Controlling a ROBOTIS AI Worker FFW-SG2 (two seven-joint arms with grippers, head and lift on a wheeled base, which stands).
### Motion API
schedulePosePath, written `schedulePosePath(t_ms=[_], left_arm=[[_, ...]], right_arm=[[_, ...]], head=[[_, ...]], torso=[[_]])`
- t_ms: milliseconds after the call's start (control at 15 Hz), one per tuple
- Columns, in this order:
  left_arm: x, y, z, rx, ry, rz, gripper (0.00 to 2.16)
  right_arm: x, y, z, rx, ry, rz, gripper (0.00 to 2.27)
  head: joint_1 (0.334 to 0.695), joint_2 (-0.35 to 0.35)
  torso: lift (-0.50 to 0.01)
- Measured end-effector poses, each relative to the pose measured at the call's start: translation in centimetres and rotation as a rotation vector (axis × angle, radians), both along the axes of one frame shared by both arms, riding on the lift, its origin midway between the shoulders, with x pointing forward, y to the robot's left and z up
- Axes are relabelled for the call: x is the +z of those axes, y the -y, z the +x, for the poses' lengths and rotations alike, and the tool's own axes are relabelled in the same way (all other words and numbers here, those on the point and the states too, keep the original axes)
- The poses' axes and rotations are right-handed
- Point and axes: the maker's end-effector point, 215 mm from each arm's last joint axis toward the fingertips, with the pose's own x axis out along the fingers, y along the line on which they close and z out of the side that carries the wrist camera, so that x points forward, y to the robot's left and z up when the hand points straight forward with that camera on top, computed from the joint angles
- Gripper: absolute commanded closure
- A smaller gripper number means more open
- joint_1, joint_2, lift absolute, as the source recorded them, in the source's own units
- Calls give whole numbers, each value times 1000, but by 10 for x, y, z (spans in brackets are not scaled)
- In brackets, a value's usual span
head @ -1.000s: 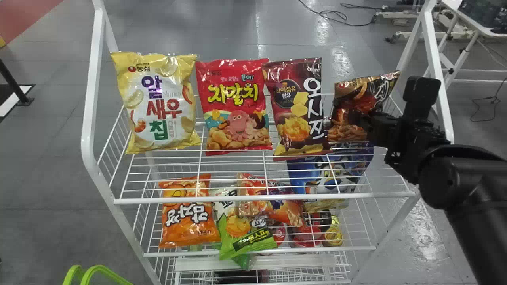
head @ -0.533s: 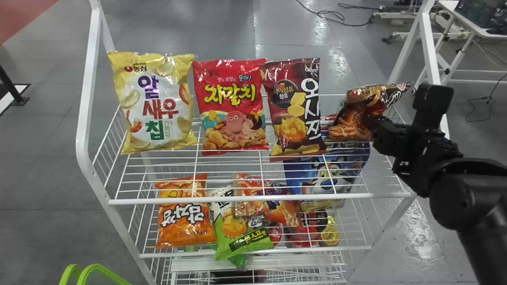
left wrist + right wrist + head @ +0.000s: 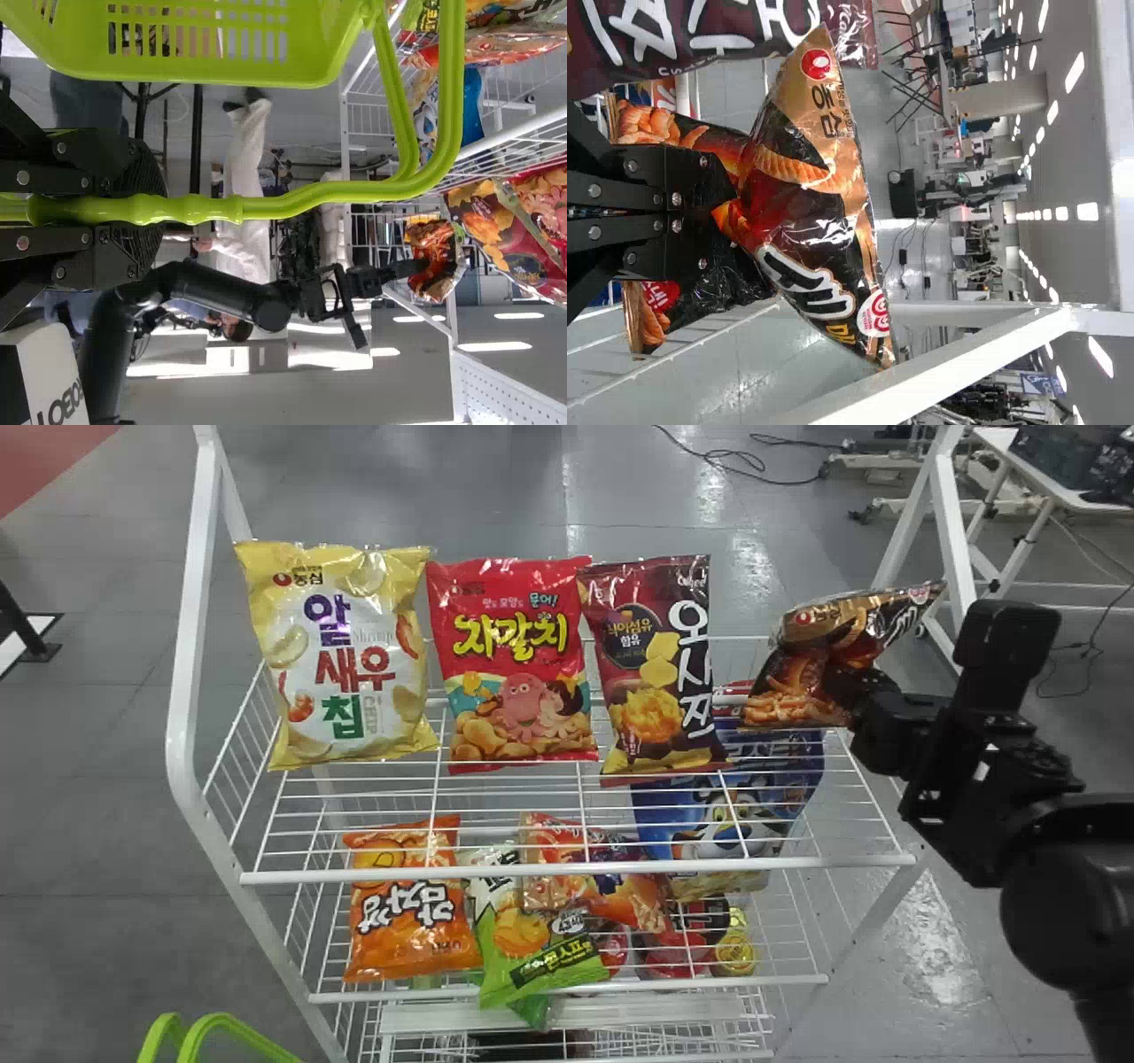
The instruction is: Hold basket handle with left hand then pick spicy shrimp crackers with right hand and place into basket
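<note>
My right gripper (image 3: 855,695) is at the right end of the shelf's top tier, shut on the black and brown bag of spicy shrimp crackers (image 3: 802,682). In the right wrist view the gripper (image 3: 731,208) pinches the middle of the bag (image 3: 802,177), which crumples around it. In the left wrist view my left gripper (image 3: 146,209) is shut around the green handle (image 3: 310,197) of the basket (image 3: 195,40). Part of the green handle (image 3: 226,1032) shows at the head view's lower left.
A yellow bag (image 3: 341,655), a red bag (image 3: 514,664) and a maroon bag (image 3: 656,664) stand on the top tier, the maroon one nearest the crackers. A white frame post (image 3: 961,558) rises at the right. More snacks lie on the lower tier (image 3: 567,985).
My right arm has moved to the right with the cracker bag, widening the gap to the maroon bag. The shelf has shifted slightly left in the head view.
</note>
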Motion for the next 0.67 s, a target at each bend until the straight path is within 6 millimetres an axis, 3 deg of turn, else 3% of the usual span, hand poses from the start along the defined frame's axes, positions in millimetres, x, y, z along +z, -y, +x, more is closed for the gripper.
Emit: schedulePosePath(t_ms=[333, 533, 667], left_arm=[[-3, 6, 3, -16, 4, 7, 1791], [-3, 7, 4, -17, 4, 4, 1791], [-3, 7, 3, -17, 4, 4, 1791]], right_arm=[[19, -34, -26, 56, 16, 14, 2240], [39, -54, -49, 100, 41, 45, 2240], [42, -66, -68, 132, 28, 63, 2240]], head=[[695, 2], [695, 35], [695, 59]], torso=[[-37], [-37], [-37]])
